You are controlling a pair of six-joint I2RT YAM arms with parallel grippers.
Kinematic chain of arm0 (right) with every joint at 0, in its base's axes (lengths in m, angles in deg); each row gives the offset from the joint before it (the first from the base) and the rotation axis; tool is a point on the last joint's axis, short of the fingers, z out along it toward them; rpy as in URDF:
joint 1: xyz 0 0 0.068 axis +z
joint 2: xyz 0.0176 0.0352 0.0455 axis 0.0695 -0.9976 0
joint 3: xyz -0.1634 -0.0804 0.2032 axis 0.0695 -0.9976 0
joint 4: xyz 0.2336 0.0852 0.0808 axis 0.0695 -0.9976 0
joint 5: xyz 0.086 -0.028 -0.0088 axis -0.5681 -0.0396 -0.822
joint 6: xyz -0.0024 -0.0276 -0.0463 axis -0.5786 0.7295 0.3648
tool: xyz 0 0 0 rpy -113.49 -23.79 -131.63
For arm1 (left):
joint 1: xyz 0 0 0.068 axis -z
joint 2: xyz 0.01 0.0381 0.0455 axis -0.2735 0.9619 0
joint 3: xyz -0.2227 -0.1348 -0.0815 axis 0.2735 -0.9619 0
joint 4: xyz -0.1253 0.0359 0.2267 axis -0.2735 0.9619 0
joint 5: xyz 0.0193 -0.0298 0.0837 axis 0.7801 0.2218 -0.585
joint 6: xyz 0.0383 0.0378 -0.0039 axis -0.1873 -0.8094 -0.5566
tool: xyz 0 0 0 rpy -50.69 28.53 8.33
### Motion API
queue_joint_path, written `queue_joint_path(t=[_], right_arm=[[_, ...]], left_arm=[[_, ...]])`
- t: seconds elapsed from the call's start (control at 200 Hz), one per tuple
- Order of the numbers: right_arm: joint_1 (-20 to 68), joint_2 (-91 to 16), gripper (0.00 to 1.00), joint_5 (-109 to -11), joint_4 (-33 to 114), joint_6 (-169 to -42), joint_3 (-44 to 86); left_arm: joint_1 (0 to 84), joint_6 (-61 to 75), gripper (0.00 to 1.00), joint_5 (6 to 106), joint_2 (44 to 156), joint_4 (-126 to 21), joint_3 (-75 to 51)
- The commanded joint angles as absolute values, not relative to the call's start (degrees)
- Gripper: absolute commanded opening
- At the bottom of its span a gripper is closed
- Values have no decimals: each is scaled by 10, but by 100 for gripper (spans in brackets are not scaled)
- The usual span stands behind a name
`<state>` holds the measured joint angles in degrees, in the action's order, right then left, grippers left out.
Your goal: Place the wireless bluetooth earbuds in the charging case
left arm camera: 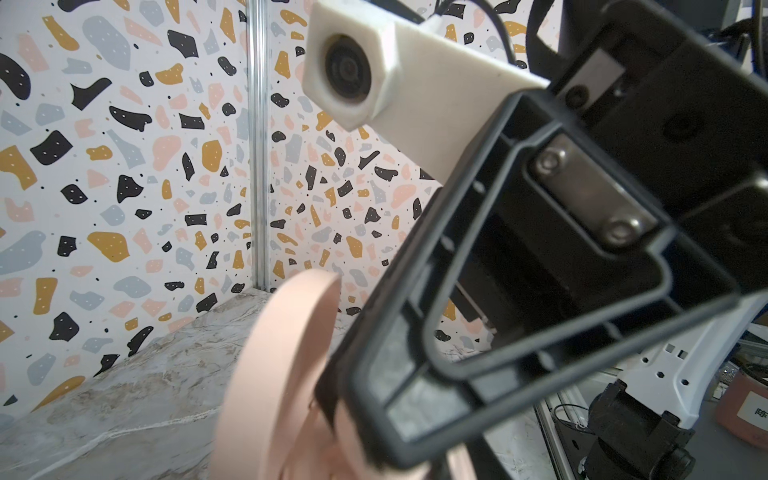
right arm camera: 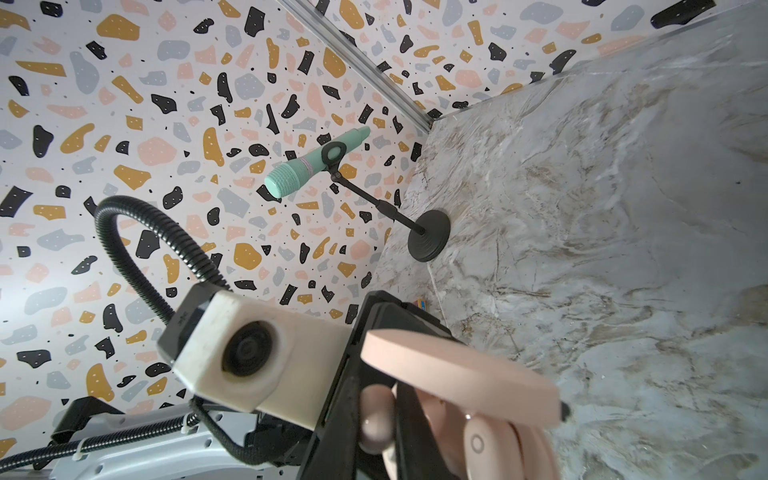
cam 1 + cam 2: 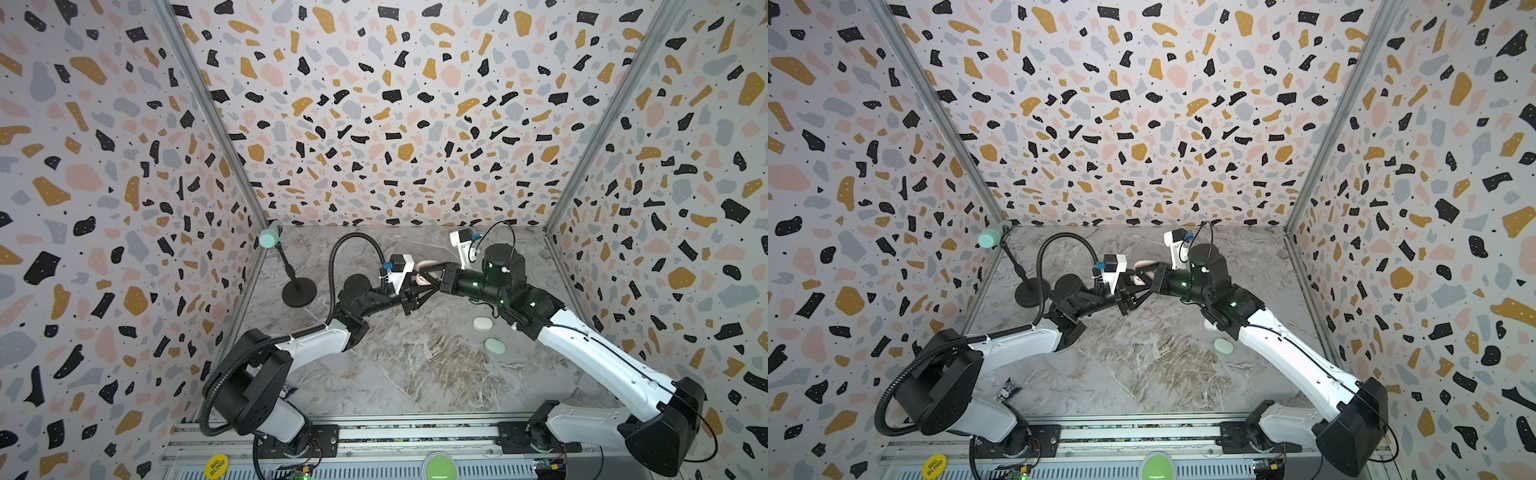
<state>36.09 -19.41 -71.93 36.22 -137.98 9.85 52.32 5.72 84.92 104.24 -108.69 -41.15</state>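
Left gripper (image 3: 417,291) and right gripper (image 3: 428,274) meet tip to tip above the middle of the marble table (image 3: 407,374). Both have their jaws drawn narrow, and the pink charging case (image 3: 423,281) hangs between them, clear of the surface.

Nearest, on the right, a mint case (image 3: 494,345) lies closed on the table. Just beyond it is a white case (image 3: 482,323), close beside the right arm. Neither is touched.

Farther in, at the raised pink case, the left gripper appears to be the one carrying it, though the spot of its pinch is hidden. The lid (image 2: 457,374) stands open. In the right wrist view, the right gripper's closed tips reach in under the lid, among the wireless bluetooth earbuds (image 2: 478,444). One bud, with a small ring on its face, sits in the case body. A second pink bud (image 2: 376,419) shows just across the dark finger, and I cannot tell whether it is pinched or seated.

The buds look light, hard and smooth, so I judge that a firm pinch could squirt one out. A gentle hold across the broad rounded sides, or a push on the flat face, should suit them better. The case looks like rigid plastic with the hinged lid as its weak part, so it is best held by the body.

Far left, a mint microphone (image 3: 270,239) on its stand is well apart.
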Motion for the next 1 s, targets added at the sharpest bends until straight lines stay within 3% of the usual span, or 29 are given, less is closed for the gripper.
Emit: queue_joint_path(t=[0.0, 0.365, 0.731, 0.996], right_arm=[[362, -180, 14, -730, 378, -1389, 95], [364, -171, 15, -724, 354, -1388, 89], [365, -163, 28, -703, 317, -1377, 99], [365, -153, 44, -687, 278, -1365, 133]], left_arm=[[525, 45, 8, 848, 1026, -1113, -390], [525, 40, 8, 845, 1020, -1110, -391], [525, 32, 8, 841, 1015, -1102, -390], [525, 25, 8, 837, 1014, -1095, -395]])
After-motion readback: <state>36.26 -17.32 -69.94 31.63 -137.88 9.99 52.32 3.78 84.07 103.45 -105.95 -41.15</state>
